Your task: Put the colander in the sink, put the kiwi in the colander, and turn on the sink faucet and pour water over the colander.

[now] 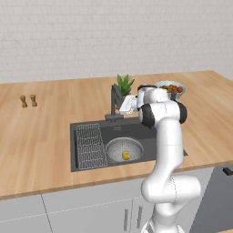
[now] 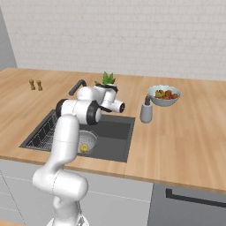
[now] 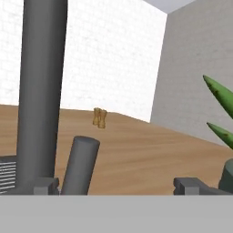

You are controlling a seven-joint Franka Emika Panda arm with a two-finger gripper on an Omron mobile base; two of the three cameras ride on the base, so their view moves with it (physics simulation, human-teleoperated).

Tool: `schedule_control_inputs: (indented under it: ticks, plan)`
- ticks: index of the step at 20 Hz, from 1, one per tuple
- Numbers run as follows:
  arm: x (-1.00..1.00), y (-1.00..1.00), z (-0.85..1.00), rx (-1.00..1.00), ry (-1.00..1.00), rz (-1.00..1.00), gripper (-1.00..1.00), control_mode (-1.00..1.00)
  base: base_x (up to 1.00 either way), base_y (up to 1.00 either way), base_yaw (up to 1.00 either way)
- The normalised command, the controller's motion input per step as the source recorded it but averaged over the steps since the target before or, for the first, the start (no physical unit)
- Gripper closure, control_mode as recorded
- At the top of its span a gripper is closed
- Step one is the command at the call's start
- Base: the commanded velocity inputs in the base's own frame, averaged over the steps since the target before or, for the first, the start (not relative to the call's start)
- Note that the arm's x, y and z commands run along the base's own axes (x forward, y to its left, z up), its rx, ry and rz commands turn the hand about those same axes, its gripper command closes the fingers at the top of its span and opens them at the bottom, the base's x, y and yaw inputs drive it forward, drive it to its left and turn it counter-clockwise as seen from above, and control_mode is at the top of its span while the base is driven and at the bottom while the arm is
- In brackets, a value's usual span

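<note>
Currently one kiwi [image 1: 126, 155] lies inside one colander [image 1: 124, 149] in the sink [image 1: 148, 136], right of the wire rack [image 1: 89, 145]. Two brown shakers [image 1: 28, 101] stand far left. Arm is bent forward over the basin, gripper [image 3: 116, 185] beside the sink faucet [image 3: 40, 91], jaws spread wide, holding nothing.

colander [image 1: 124, 149]: grey perforated bowl, upright in sink | kiwi [image 1: 126, 155]: yellowish, inside colander | sink [image 1: 150, 136]: dark basin, wire rack left | sink faucet [image 1: 114, 103]: dark, behind basin
</note>
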Motion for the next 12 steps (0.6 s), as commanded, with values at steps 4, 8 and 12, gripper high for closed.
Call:
schedule_control_inputs:
  ticks: [4, 8, 12]
  plan:
    - [0.18, 0.02, 0.00, 0.00, 0.00, -0.05, 1.00, -1.00, 0.00, 0.00, 0.00]
    - [0.21, -0.01, -0.01, 0.00, 0.01, -0.07, 1.00, -1.00, 0.00, 0.00, 0.00]
    - [0.10, -0.22, -0.04, 0.00, 0.07, -0.06, 1.00, -1.00, 0.00, 0.00, 0.00]
